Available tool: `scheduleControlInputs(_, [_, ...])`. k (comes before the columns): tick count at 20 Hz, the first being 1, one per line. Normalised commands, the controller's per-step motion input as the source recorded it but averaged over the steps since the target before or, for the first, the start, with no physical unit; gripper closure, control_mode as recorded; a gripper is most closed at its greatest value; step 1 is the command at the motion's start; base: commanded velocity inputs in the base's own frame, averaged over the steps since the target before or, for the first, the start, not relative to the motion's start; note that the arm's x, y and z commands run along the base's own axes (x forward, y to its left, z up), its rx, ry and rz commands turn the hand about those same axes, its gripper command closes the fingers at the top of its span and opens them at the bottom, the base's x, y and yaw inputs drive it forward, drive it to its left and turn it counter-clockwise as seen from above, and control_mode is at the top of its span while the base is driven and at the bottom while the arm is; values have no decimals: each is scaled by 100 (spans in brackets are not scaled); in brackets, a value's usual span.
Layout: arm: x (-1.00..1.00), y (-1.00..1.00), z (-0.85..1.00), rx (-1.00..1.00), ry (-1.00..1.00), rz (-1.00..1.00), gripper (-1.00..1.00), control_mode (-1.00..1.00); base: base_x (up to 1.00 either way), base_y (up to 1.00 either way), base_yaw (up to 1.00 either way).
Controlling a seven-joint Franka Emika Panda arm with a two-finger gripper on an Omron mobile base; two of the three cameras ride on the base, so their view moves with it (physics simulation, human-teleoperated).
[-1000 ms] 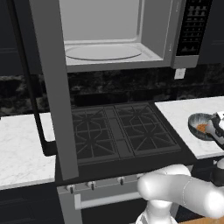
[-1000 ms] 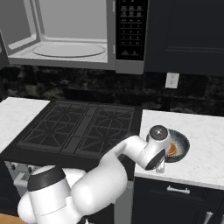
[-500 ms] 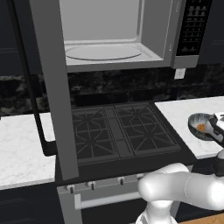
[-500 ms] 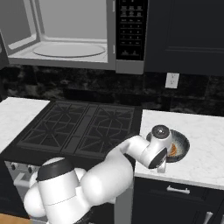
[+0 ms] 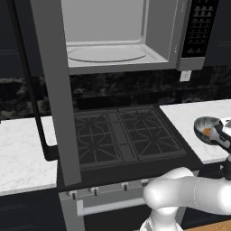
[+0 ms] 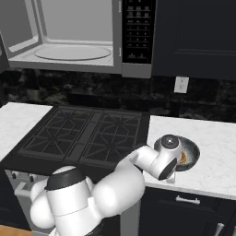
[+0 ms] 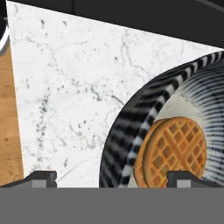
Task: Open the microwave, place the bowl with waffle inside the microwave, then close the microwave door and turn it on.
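One bowl rim between wide gripper tips, waffle inside

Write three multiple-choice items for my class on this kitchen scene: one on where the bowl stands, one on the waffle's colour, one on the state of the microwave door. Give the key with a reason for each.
1. Where does the bowl stand?
A. on the stove
B. on the white counter right of the stove
C. in the microwave

2. What colour is the waffle?
A. orange-brown
B. green
C. white

3. How is the microwave door?
A. shut
B. swung open
C. taken off

Key: 1 B, the bowl rests on the marble counter beside the stove. 2 A, the hand view shows an orange-brown grid inside the bowl. 3 B, the door stands out to the left and the microwave cavity with its turntable is bare.
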Motion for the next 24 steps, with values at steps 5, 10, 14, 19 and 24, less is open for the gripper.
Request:
scheduleControlInputs(5, [27,-3,0,0,1,0,-100,-100,0,0,0])
scheduleControlInputs(10, [2,0,-8,0,0,0,-100,-100,0,0,0])
scheduleControlInputs(14, [0,0,-27,0,0,0,-100,-100,0,0,0])
scheduleControlInputs(19, [0,0,-9,0,0,0,-100,-100,0,0,0])
scheduleControlInputs(24, [0,0,0,0,0,0,-100,-100,0,0,0])
